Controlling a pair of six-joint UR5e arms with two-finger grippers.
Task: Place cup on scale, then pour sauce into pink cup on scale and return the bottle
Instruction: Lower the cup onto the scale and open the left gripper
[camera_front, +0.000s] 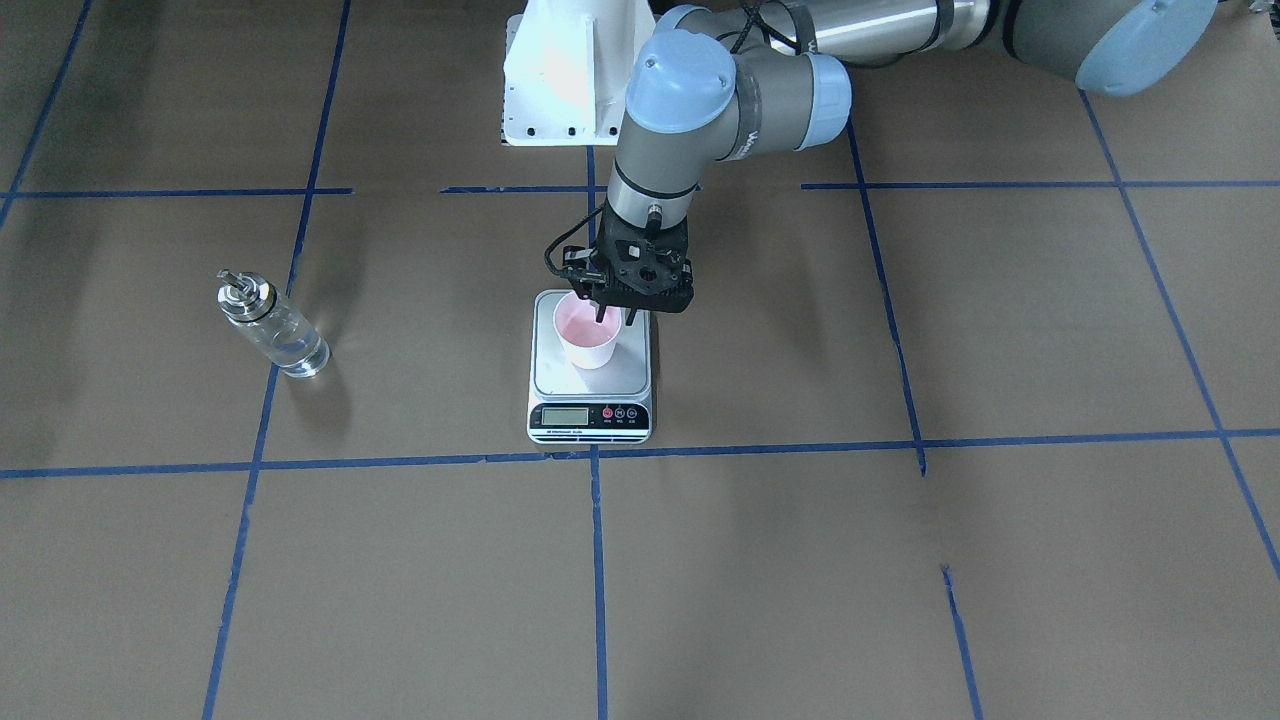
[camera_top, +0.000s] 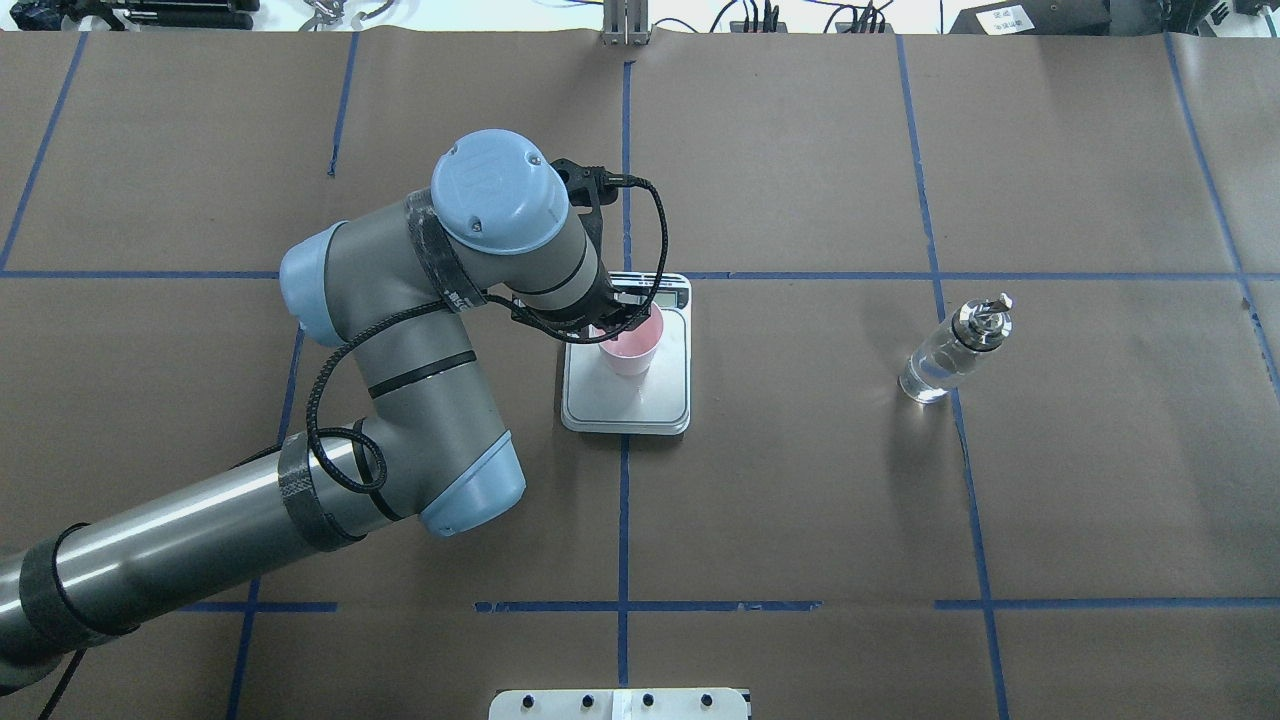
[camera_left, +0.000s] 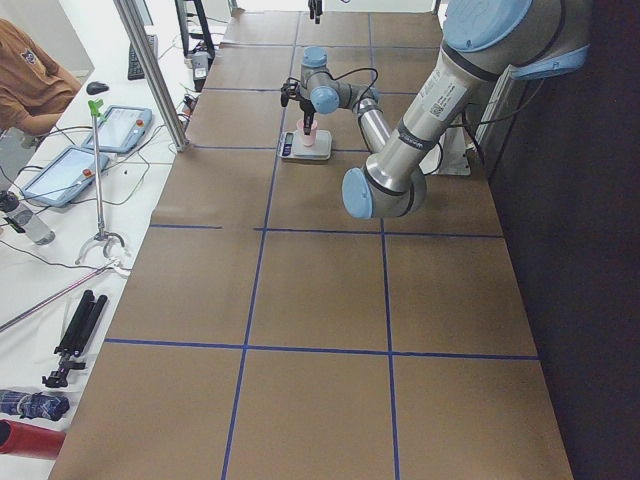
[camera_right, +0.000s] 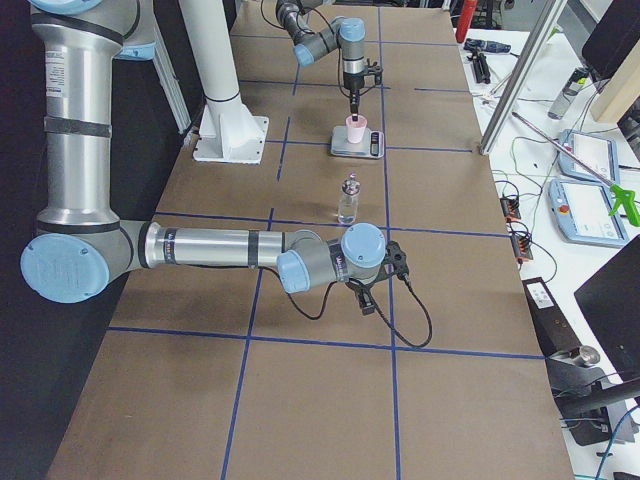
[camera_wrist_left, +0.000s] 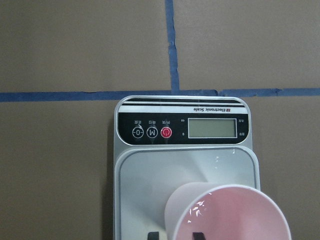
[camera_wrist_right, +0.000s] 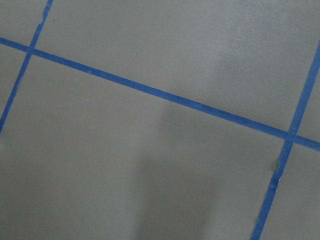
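Pink cup (camera_front: 588, 342) sits on the scale (camera_front: 548, 372); left gripper (camera_front: 615, 315) jaws loosely straddle its rim, not clamped. Right gripper (camera_right: 367, 302) jaws, can't tell.

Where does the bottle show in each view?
Front-facing: bottle left of scale.
Overhead: bottle right of scale.
Exterior left: cannot make it out.
Exterior right: bottle centre, nearer than scale.
Left wrist: absent; scale shows.
Right wrist: absent.
Shared landmark: the scale.
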